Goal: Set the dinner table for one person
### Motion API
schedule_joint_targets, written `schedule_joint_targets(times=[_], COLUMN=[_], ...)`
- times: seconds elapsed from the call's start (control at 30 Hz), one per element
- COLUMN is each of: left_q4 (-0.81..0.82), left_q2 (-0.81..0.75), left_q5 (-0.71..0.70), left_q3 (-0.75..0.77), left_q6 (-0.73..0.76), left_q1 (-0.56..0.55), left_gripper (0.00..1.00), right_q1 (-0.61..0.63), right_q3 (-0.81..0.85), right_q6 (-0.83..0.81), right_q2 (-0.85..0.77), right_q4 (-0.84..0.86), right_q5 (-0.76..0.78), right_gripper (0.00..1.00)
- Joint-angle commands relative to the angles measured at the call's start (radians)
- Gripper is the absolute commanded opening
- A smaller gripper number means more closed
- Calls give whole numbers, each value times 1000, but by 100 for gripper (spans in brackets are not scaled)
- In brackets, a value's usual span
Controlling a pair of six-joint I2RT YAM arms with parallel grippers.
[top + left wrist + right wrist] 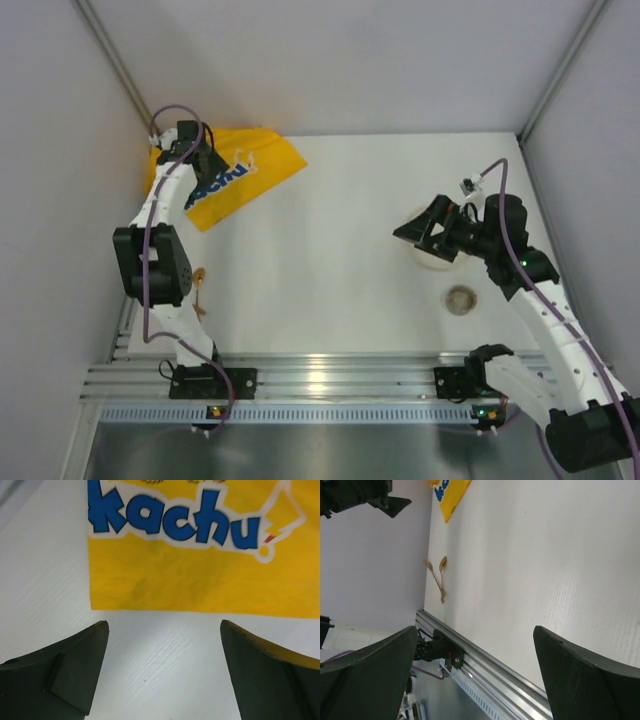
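The white dinner table [330, 260] fills the top view. A yellow Pikachu-printed mat [240, 175] lies at its far left, slightly askew. My left gripper [212, 162] hangs over the mat's near-left part. In the left wrist view it is open and empty [164, 630], over bare table just short of the mat's edge [200, 580]. My right gripper [415, 232] is open and empty above a white round dish [437, 260] at the right. In the right wrist view [475, 630] it is tilted and looks across the table [530, 555].
A small round cup with a brownish inside [460, 299] stands near the right arm. A wooden spoon and fork [200, 285] lie at the near left edge; they also show in the right wrist view [438, 577]. Grey walls enclose the table. An aluminium rail [320, 375] runs along the near edge.
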Motion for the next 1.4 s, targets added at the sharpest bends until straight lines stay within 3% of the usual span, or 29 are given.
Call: schedule_joint_targets(times=[0.0, 0.2, 0.67, 0.8, 0.83, 0.9, 0.93, 1.0, 1.37], left_q4=[-89, -35, -9, -4, -4, 3, 5, 5, -49], left_q2=[39, 165, 356, 395, 402, 424, 430, 444, 357], left_q5=[125, 266, 311, 323, 329, 377, 395, 417, 386], left_q3=[16, -3, 20, 59, 71, 80, 91, 102, 183], left_q6=[-34, -129, -186, -181, -181, -181, -183, -181, -131], left_q1=[52, 151, 179, 178, 178, 178, 178, 171, -29], left_gripper=[99, 98, 95, 64, 46, 29, 12, 0, 0], right_q1=[-26, -64, -106, -110, -110, -116, -118, -123, -126], right_q3=[93, 153, 202, 206, 206, 208, 205, 202, 194], right_q6=[-51, -89, -89, -91, -91, -92, -92, -92, -95], right_q2=[54, 169, 352, 370, 370, 375, 375, 376, 343], right_q4=[5, -33, -35, -35, -36, -36, -36, -36, -42], right_q5=[-24, -47, -102, -111, -111, -117, -120, -131, -134], right_gripper=[100, 100, 100, 100, 100, 100, 100, 100, 100])
